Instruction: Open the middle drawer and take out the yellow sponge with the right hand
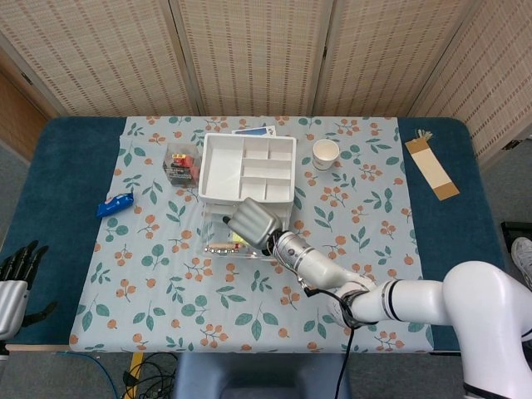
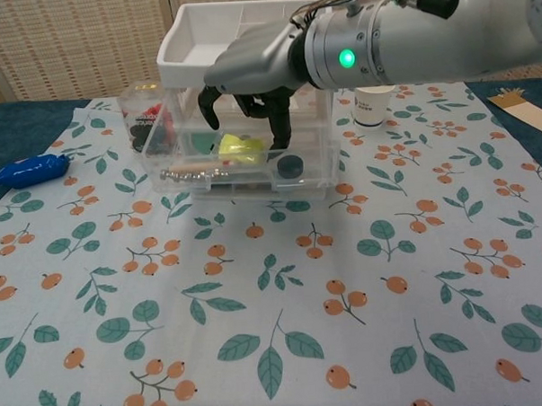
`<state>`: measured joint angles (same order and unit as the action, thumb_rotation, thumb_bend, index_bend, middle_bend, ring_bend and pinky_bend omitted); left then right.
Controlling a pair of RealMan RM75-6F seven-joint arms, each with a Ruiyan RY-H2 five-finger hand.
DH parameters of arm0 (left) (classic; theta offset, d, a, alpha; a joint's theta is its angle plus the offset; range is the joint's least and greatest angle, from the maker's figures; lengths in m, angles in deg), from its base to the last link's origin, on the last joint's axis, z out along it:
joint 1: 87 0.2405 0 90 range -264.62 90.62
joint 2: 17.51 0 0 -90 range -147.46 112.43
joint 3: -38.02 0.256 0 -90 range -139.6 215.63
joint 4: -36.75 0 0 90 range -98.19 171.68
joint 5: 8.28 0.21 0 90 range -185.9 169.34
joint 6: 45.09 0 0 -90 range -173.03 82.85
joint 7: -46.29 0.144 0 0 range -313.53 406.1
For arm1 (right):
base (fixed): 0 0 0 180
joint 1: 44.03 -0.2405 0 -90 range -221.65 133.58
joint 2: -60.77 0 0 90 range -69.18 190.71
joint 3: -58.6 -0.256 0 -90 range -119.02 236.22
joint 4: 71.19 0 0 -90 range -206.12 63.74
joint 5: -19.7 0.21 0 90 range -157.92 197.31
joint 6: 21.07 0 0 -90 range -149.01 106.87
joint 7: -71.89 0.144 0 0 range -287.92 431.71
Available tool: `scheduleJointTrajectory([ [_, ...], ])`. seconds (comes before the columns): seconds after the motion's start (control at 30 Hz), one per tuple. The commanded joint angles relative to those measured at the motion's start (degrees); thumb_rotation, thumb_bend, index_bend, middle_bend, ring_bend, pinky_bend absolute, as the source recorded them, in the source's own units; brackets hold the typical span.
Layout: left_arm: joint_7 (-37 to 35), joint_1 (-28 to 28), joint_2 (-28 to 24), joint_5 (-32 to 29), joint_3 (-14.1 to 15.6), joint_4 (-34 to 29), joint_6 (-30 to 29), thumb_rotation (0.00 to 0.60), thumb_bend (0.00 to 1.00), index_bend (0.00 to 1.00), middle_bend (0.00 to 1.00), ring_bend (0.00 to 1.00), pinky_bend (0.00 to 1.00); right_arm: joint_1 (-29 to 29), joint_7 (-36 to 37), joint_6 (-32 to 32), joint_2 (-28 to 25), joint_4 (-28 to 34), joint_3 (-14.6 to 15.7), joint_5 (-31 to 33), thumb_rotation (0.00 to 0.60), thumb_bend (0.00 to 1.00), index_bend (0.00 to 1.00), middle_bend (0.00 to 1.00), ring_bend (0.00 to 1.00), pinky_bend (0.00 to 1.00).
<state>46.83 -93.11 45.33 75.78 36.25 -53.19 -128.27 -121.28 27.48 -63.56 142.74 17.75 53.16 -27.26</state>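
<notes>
Sponge (image 2: 242, 147), yellow, lies in the pulled-out clear drawer (image 2: 252, 172), right under my right hand (image 2: 252, 69), at about 6 o'clock from the palm. My dark fingertips (image 2: 280, 131) curl down into the drawer, one just at 3 o'clock of the sponge; from the chest view I cannot tell whether any of them touches or pinches it, and the head view hides it under the hand's back. I read no writing or brand anywhere near the hand. In the same drawer a dark round piece (image 2: 290, 165) sits at 4 o'clock of the sponge and a metal chain (image 2: 193, 174) at 8 o'clock. On top of the drawer unit rests a white divided tray (image 1: 223, 166). A paper cup (image 1: 326, 153) stands at 2 to 3 o'clock of the unit, a blue object (image 1: 114, 203) well apart at 9 o'clock. My left hand (image 1: 15, 281) rests at the table's near left edge, fingers extended and holding nothing.
</notes>
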Motion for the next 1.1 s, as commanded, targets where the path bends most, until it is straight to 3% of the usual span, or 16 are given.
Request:
scheduleJointTrajectory([
  [0.03, -0.1, 0.0, 0.1, 0.1, 0.0, 0.1, 0.0, 0.600, 0.18, 0.04, 0.00, 0.04, 0.10, -0.6, 0.3, 0.9, -0.2, -0.1, 0.1, 0.8, 0.600, 0.20, 0.28, 0.89, 1.00, 1.00],
  [0.4, -0.4, 0.4, -0.1, -0.1, -0.2, 0.1, -0.4, 0.600, 0.18, 0.04, 0.00, 0.04, 0.10, -2.1, 1.6, 2.5, 0.2, -1.1, 0.6, 0.8, 0.600, 0.20, 0.30, 0.89, 1.00, 1.00],
  [1.1, -0.9, 0.5, 0.1, 0.0, -0.4, 0.6, -0.4, 0.600, 0.18, 0.04, 0.00, 0.04, 0.10, -2.8, 3.8, 1.8, 0.7, -2.3, 1.3, 0.6, 0.600, 0.30, 0.52, 0.89, 1.00, 1.00],
])
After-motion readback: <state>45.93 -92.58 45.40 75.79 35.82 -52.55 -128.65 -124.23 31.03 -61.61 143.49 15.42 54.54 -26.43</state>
